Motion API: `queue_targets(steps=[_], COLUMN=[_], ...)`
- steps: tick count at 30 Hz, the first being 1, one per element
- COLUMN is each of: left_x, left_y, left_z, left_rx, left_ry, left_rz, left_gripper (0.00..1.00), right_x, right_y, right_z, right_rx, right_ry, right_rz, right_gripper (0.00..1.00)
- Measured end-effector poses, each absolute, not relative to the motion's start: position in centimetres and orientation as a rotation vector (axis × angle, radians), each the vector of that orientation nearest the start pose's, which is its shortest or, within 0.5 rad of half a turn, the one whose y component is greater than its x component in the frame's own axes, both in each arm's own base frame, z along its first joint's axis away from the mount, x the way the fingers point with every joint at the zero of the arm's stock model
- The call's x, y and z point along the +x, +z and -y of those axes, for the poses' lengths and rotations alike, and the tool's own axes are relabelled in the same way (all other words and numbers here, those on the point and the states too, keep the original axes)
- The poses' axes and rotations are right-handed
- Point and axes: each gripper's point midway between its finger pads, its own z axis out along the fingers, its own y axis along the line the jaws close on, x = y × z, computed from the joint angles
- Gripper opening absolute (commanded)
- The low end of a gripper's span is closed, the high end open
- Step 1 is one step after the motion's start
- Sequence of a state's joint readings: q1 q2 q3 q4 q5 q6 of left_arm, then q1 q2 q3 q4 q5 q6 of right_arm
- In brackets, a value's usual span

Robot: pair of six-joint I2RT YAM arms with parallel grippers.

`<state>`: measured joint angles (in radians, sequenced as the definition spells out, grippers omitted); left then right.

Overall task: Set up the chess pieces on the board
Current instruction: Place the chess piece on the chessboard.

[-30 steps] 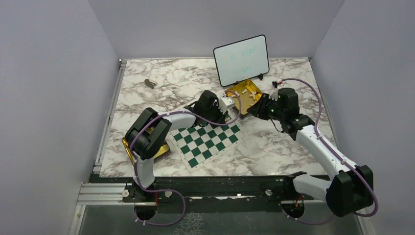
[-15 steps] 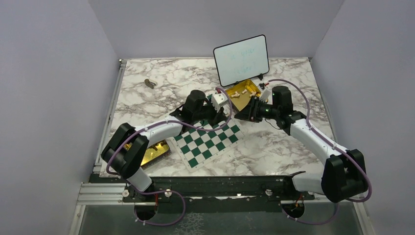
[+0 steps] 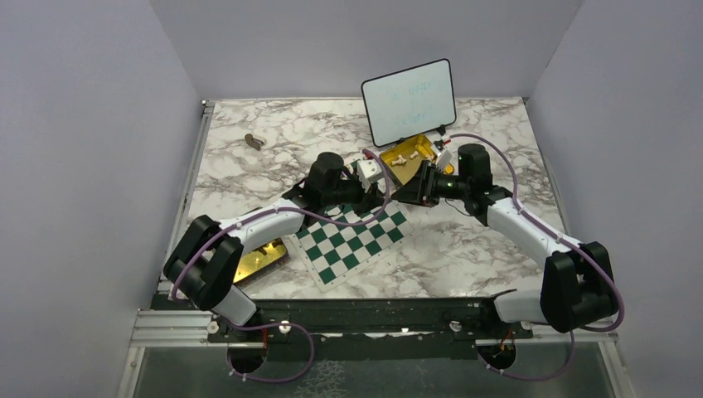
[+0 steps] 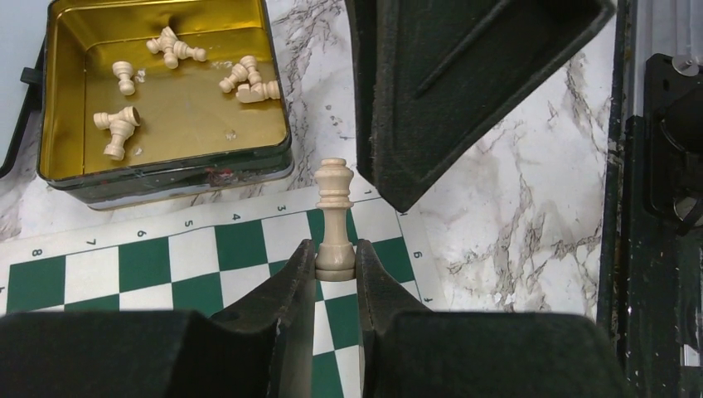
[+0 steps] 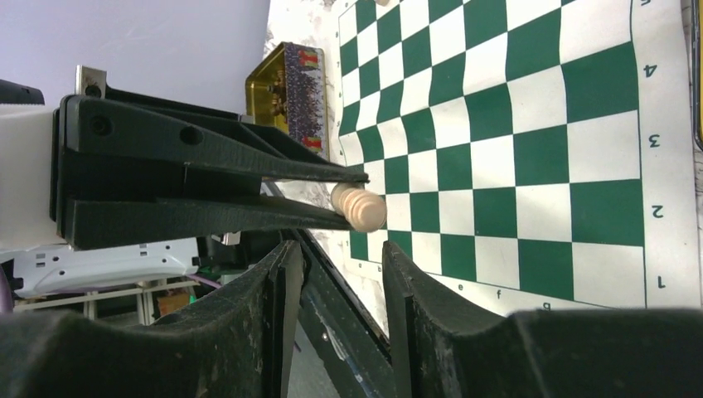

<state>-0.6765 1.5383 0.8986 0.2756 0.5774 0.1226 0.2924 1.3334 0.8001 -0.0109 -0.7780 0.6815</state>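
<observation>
Drawn closer than a second ago. Clamps one chess piece [image 4: 334,207] nearly level in left gripper [image 4: 336,269] over the board [image 4: 149,265] corner; holds right gripper [image 5: 338,257] spread, empty. Barely begun, with others lying in tin [image 4: 166,178].

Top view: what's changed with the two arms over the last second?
The left arm unfolded, elbow swinging out left, lifting the left gripper above the board. The right gripper, open, moved left to meet it. The left gripper holds a pale chess piece; the earlier views don't show when it was gripped. Board, gold tin and whiteboard stayed put.
</observation>
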Motion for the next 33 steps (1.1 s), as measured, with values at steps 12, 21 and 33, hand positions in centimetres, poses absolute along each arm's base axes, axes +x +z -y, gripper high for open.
queue_targets(steps=[12,21,33], left_x=[27.4,27.4,27.4], left_y=[16.4,16.6,16.7], left_z=[34.5,34.5,34.5], left_rx=[1.165,1.174,1.173], left_ry=[-0.948,-0.944,-0.943], left_rz=[-1.59,-1.572,-1.57], left_gripper=[0.0,0.0,0.17], right_x=[29.0,28.9,28.9], right_y=[17.3,17.5,17.2], right_z=[-23.9,-24.1,-24.0], right_rx=[-0.033,-0.044,-0.043], right_ry=[1.428,1.451,1.466], right_rz=[-2.253,-2.244,-2.253], right_gripper=[0.34,0.33,0.15])
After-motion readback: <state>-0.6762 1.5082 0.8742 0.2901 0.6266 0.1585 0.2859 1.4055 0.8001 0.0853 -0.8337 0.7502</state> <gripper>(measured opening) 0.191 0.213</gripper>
